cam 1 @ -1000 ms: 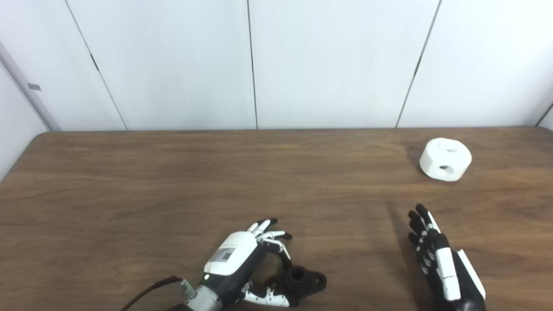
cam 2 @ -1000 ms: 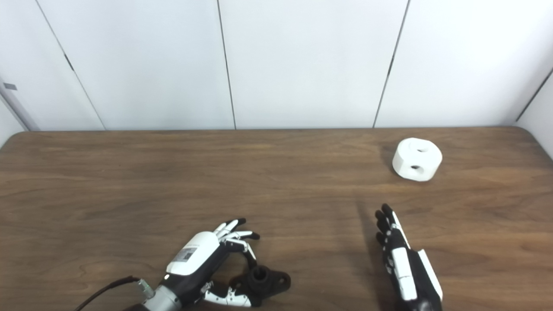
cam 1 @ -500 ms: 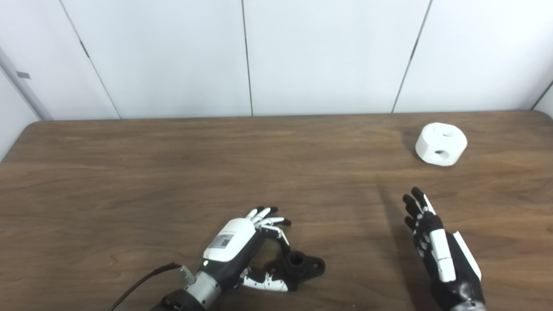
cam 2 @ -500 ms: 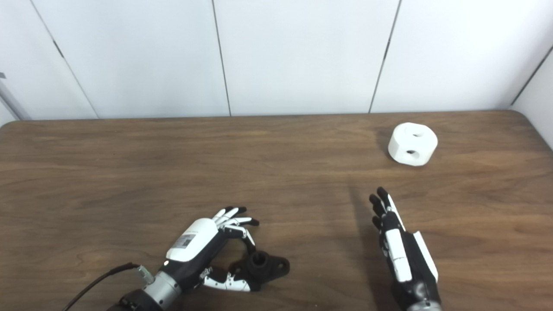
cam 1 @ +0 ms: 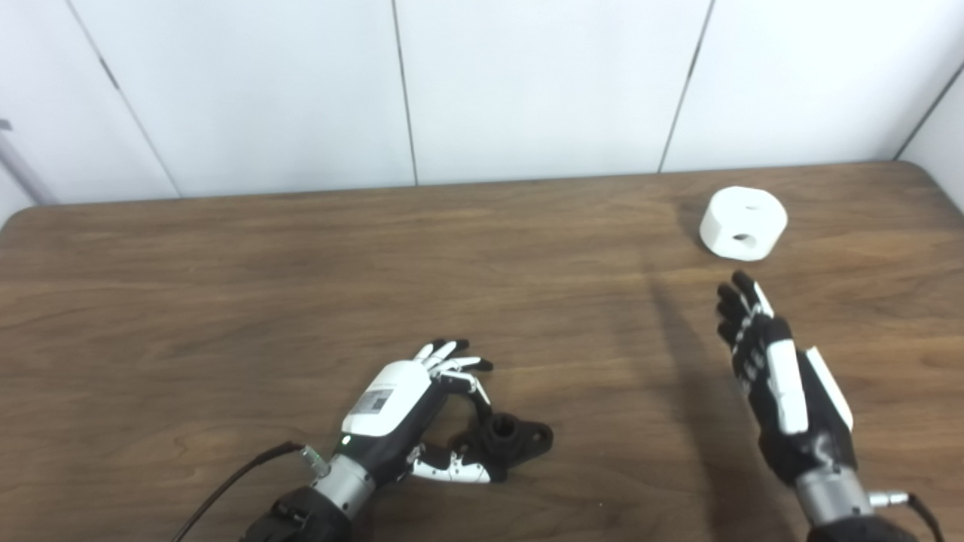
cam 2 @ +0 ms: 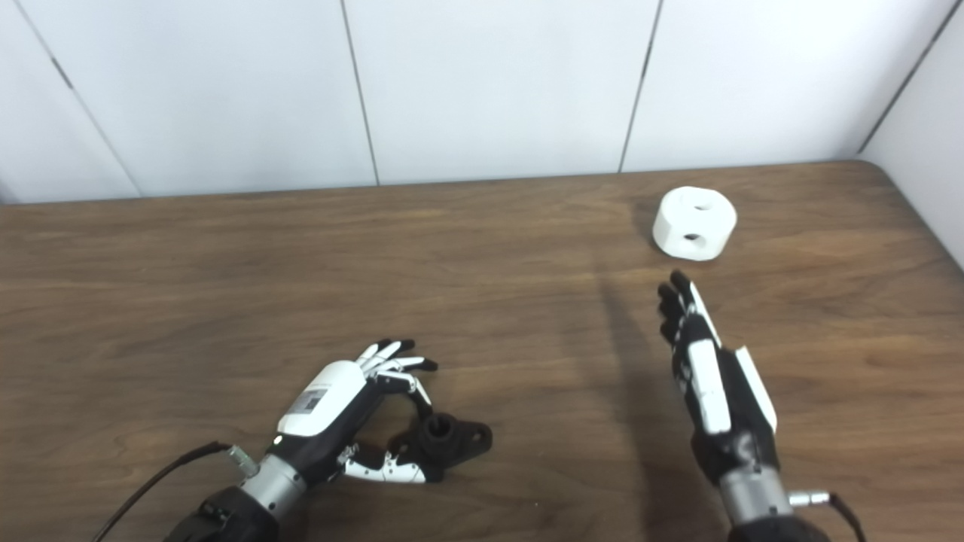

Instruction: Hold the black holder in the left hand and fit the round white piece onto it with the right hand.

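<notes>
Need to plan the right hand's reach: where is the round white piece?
The round white piece lies far right on the table, near the back edge, just beyond the right robot hand.

A wooden table with a dark brown grain fills the lower part of the view, and its far corners are rounded. Behind it stands a white panelled wall, divided by thin dark seams. A black cable lies on the table near its front edge.
</notes>
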Motion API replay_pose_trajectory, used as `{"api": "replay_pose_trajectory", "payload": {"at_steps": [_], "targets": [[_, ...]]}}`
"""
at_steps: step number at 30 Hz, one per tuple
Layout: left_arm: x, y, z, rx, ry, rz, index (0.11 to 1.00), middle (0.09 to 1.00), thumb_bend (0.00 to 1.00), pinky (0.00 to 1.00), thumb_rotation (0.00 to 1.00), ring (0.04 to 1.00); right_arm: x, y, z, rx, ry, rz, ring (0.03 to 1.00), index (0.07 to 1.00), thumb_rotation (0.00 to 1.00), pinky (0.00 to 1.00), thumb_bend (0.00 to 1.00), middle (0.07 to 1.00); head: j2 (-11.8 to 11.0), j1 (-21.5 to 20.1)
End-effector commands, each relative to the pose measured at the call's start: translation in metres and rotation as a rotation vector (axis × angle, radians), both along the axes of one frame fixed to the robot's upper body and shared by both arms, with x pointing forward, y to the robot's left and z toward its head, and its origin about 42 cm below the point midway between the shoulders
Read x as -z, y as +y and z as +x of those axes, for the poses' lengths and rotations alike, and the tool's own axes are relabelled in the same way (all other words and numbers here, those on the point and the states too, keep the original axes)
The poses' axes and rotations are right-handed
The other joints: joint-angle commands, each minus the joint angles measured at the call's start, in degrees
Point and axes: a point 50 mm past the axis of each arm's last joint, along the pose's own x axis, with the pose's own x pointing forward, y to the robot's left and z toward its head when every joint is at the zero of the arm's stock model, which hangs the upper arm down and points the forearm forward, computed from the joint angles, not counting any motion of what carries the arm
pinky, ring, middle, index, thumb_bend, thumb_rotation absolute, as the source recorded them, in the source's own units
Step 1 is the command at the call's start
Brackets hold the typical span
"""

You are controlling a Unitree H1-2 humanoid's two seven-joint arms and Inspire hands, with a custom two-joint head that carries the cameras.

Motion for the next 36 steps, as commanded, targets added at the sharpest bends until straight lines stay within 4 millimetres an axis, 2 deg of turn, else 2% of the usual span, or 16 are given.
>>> {"api": "replay_pose_trajectory", "payload": {"at_steps": [1,4,7,10,13,16,18,20,24,27,36], "targets": [[0.015,0.000,0.000,0.001,0.069,0.045,0.485,0.850,0.52,1.00,0.05,0.977,-0.019,-0.009,0.004,0.007,-0.061,-0.068,0.989,0.972,0.96,1.00,0.59,0.969,0.0,-0.1],[0.016,0.000,0.001,0.002,0.073,0.046,0.485,0.852,0.52,1.00,0.05,0.981,-0.031,-0.019,0.012,0.025,-0.067,-0.146,0.985,0.971,0.93,1.00,0.63,0.966,-0.1,-0.2],[0.017,-0.001,0.001,0.004,0.070,0.046,0.485,0.852,0.52,1.00,0.05,0.981,-0.046,-0.028,0.022,0.027,-0.071,-0.206,0.997,0.978,0.84,1.00,0.65,0.973,-0.1,-1.2],[0.017,0.001,0.002,0.002,0.064,0.040,0.485,0.847,0.52,1.00,0.05,0.973,-0.061,-0.034,0.030,0.045,-0.056,-0.317,1.000,0.988,0.75,1.00,0.61,0.982,0.1,-2.9],[0.018,0.004,0.002,0.002,0.059,0.036,0.485,0.844,0.52,1.00,0.05,0.967,-0.074,-0.044,0.038,0.055,-0.068,-0.482,0.999,0.979,0.71,1.00,0.58,0.983,0.0,-4.7],[0.017,0.007,0.002,0.007,0.060,0.043,0.485,0.847,0.52,1.00,0.05,0.969,-0.086,-0.050,0.046,0.083,-0.082,-0.598,0.979,0.942,0.60,0.95,0.59,0.977,-0.3,-6.9],[0.017,0.009,0.002,0.010,0.057,0.047,0.485,0.848,0.52,1.00,0.05,0.972,-0.090,-0.053,0.052,0.107,-0.084,-0.670,0.967,0.921,0.54,0.94,0.61,0.963,-0.7,-9.4],[0.018,0.012,0.002,0.009,0.048,0.054,0.485,0.839,0.52,1.00,0.05,0.961,-0.094,-0.055,0.060,0.134,-0.080,-0.742,0.955,0.900,0.50,0.92,0.68,0.947,-1.0,-11.1],[0.019,0.017,0.003,0.012,0.039,0.067,0.485,0.832,0.52,1.00,0.05,0.950,-0.100,-0.057,0.075,0.164,-0.054,-0.844,0.961,0.898,0.50,0.93,0.75,0.947,-1.6,-14.2],[0.017,0.019,0.003,0.015,0.036,0.052,0.485,0.825,0.52,1.00,0.05,0.939,-0.106,-0.060,0.087,0.165,-0.031,-0.890,0.964,0.894,0.49,0.90,0.78,0.954,-1.1,-15.1],[0.010,0.024,0.002,0.024,0.058,0.046,0.485,0.831,0.52,1.00,0.05,0.942,-0.122,-0.079,0.128,0.181,0.074,-0.977,1.000,0.899,0.43,0.88,0.80,0.987,-0.9,-17.9]]}}
